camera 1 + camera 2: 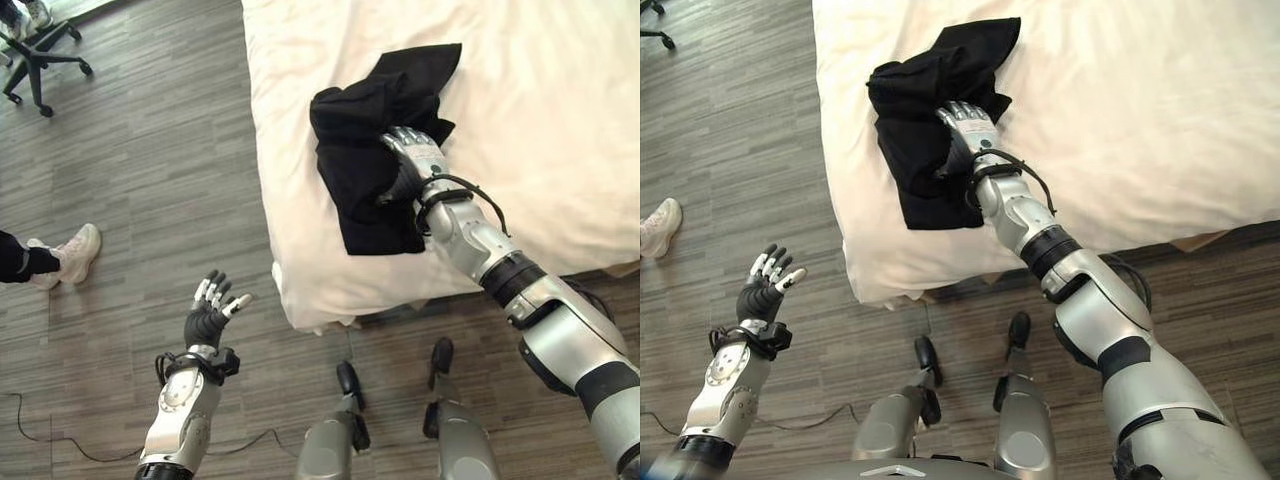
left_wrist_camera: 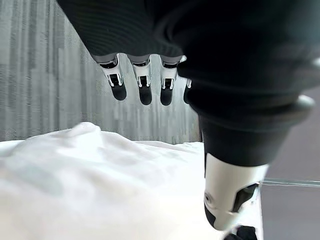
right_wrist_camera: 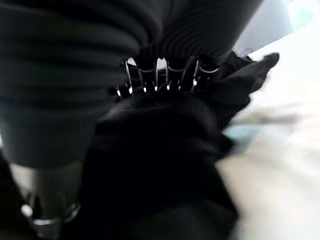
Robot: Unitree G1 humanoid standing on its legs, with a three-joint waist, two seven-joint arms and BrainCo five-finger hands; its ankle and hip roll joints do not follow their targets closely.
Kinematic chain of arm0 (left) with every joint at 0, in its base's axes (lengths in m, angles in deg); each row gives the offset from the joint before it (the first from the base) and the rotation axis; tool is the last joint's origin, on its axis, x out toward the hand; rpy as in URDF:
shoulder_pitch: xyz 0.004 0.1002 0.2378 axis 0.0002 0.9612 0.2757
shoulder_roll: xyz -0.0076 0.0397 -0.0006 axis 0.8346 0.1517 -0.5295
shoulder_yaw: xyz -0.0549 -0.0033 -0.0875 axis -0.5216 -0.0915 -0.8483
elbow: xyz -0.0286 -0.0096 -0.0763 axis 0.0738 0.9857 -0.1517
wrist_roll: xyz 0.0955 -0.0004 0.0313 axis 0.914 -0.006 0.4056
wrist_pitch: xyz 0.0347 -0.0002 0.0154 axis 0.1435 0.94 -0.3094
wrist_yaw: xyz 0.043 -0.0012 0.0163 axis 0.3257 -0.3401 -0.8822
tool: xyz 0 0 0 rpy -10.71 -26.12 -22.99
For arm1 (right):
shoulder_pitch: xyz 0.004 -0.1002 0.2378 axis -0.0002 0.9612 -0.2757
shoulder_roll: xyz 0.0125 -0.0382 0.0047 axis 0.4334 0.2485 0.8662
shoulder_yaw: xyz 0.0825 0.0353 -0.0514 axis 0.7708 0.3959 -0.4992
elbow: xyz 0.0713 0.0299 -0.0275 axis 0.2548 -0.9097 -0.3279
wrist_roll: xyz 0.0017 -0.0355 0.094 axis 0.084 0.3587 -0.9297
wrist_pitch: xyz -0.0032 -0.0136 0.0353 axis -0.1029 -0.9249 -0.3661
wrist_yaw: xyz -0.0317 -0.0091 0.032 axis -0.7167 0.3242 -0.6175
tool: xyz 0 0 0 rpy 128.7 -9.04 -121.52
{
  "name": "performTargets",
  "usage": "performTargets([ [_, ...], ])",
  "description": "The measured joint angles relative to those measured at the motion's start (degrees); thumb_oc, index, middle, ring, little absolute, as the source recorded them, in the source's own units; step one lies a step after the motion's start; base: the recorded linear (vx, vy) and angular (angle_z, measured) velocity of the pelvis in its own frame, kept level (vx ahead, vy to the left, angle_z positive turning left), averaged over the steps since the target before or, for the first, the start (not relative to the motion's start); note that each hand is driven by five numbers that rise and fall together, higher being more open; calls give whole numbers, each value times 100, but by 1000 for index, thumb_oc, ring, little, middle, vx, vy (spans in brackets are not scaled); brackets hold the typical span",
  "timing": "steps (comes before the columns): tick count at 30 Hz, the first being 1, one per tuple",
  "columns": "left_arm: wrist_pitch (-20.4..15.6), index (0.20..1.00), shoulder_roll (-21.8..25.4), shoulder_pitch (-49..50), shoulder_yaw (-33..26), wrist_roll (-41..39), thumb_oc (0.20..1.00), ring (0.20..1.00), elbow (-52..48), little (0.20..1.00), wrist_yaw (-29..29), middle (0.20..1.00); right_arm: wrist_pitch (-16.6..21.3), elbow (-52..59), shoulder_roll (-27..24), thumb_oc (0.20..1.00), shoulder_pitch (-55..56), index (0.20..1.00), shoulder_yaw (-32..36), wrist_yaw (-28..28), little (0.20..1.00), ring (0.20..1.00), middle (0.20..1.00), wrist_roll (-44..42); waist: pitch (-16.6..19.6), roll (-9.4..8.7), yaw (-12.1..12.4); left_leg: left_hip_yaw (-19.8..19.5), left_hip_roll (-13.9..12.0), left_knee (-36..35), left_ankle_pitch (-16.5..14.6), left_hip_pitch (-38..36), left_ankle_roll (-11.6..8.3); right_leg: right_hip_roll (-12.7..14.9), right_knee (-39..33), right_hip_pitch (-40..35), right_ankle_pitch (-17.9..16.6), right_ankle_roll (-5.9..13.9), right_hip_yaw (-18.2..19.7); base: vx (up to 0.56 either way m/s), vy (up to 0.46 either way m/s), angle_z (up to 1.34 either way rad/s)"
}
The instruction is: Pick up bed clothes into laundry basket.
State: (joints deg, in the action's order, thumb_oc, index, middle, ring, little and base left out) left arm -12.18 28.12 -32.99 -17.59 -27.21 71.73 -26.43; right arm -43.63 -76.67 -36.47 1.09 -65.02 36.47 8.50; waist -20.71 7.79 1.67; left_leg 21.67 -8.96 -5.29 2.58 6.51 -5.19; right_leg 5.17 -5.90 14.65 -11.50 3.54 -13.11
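A black garment lies crumpled near the front left corner of the white bed. My right hand rests on top of it, reaching in from the lower right. In the right wrist view its fingers dig into the bunched black cloth. My left hand hangs over the wooden floor to the left of the bed, holding nothing. Its fingers are straight, with the bed's white cover past them.
The bed's near corner drops to the grey wooden floor. A black office chair base stands at the far left. A person's white shoe and dark trouser leg show at the left edge.
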Motion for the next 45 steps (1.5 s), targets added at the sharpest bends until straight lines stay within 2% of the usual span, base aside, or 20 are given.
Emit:
performTargets([
  [4,2,1000,-46,-112,18,-1,1000,1000,25,1000,-23,1000,52,60,74,1000,-35,1000,0,41,1000,1000,1000,1,82,-166,-3,22,-12,0,0,-95,-1,-19,0,-78,-10,-16,23,4,16,-4],
  [5,2,1000,-47,-186,62,-2,1000,1000,85,1000,-20,1000,109,-29,142,1000,-30,1000,1,56,1000,1000,1000,1,150,-293,-17,24,-7,0,-1,-118,-1,-16,0,-97,-10,-16,32,0,0,0],
  [7,5,1000,-46,-248,98,-1,1000,1000,163,1000,-20,1000,114,-111,206,1000,-29,1000,2,63,1000,1000,1000,1,215,-418,-17,22,-1,1,2,-119,-2,-7,-1,-97,-10,-16,34,0,0,0],
  [11,7,1000,-42,-248,98,-6,1000,1000,244,1000,-22,1000,137,-448,403,1000,-32,1000,1,63,1000,1000,1000,-3,296,-550,16,1,6,0,7,-114,-9,9,-2,-108,-10,-15,18,3,19,3],
  [18,5,1000,-37,-19,88,-12,1000,1000,248,1000,-17,1000,135,-595,427,1000,-42,1000,-3,62,1000,1000,1000,-7,305,-542,111,-68,28,1,39,81,0,50,-2,39,-14,-18,-60,5,20,5],
  [30,-60,1000,-36,-358,96,-10,1000,1000,457,1000,-98,1000,110,-670,268,1000,-432,1000,-172,-36,1000,1000,1000,7,289,-514,349,-220,15,49,91,724,12,62,-1,583,-33,-40,-209,-6,-7,6],
  [37,-63,1000,-25,-482,303,0,1000,1000,476,1000,-166,1000,170,-1142,212,1000,-605,1000,-35,-401,1000,1000,1000,-125,-9,-259,360,-262,31,30,125,956,3,64,1,797,-47,-54,-225,-17,15,2],
  [38,-61,1000,6,-607,383,0,1000,1000,486,1000,-205,1000,213,-1152,232,551,-679,551,-13,-417,551,551,551,-248,-49,-214,342,-240,24,32,124,987,3,65,0,832,-54,-62,-216,27,48,-5],
  [39,-61,1000,8,-695,401,0,1000,1000,493,1000,-216,1000,231,-1193,257,216,-681,216,18,-433,216,216,216,-301,-55,-209,341,-233,27,19,128,986,2,62,0,849,-55,-62,-207,-43,32,-8],
  [45,-64,1000,88,-1299,617,16,1000,1000,495,1000,-217,1000,231,-1588,440,200,-1164,200,46,-416,200,200,200,-560,-54,-214,267,-110,39,16,127,957,0,54,1,900,-107,-71,-74,-72,30,-10],
])
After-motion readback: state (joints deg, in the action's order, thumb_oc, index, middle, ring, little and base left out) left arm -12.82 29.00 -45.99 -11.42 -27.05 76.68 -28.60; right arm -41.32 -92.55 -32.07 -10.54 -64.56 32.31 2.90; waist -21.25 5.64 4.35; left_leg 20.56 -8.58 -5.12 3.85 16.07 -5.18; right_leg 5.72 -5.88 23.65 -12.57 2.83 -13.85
